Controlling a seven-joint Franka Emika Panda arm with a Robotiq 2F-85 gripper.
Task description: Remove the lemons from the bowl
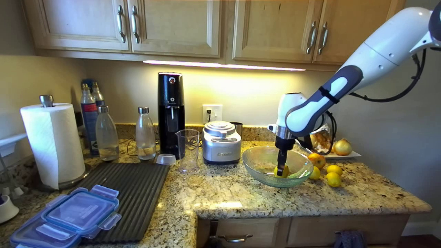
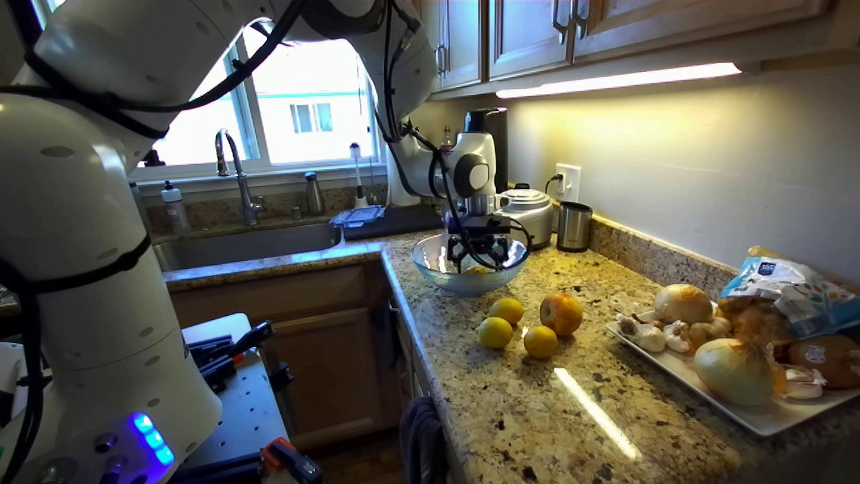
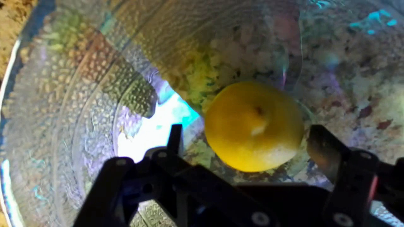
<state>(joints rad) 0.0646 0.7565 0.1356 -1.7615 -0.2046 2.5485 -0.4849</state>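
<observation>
Snap lids (image 1: 81, 212): clear plastic with blue edges, overlapping at the near left, resting partly on a dark ridged mat (image 1: 137, 196).
Tabletop (image 1: 227, 198): speckled stone, its edge running along the near side.
Bowl (image 1: 275, 182): clear, green-tinted glass, upright on the tabletop, to the right of the mat and well apart from it.
Lemon in the bowl (image 3: 252, 126): one, lying at the bottom, between the jaws.
Tool (image 3: 246, 127): pointing down inside the bowl, jaws spread wide; in the wrist view one jaw stands clear of the lemon, while the other is just beside it, touching or not I cannot tell.
White arm (image 1: 382, 48): reaching in from the right, over the tabletop.
Loose lemons (image 1: 334, 179): three, grouped on the tabletop to the right of the bowl.
Red-yellow fruit (image 1: 316, 160): just beyond the loose lemons.
White tray (image 2: 758, 418): at the far right, bearing onions (image 2: 734, 373) and garlic (image 2: 648, 336).
Silver appliance (image 1: 222, 150): beyond the bowl and to its left, near a clear pitcher (image 1: 188, 144).
Paper towels (image 1: 55, 144): an upright roll at the left.
Clear bottles (image 1: 145, 136): two, upright, to the right of the roll.
Black machine (image 1: 171, 117): tall, near the wall (image 1: 255, 100).
Cabinets (image 1: 175, 27): wooden, overhead, a lit strip (image 1: 213, 64) along their underside.
</observation>
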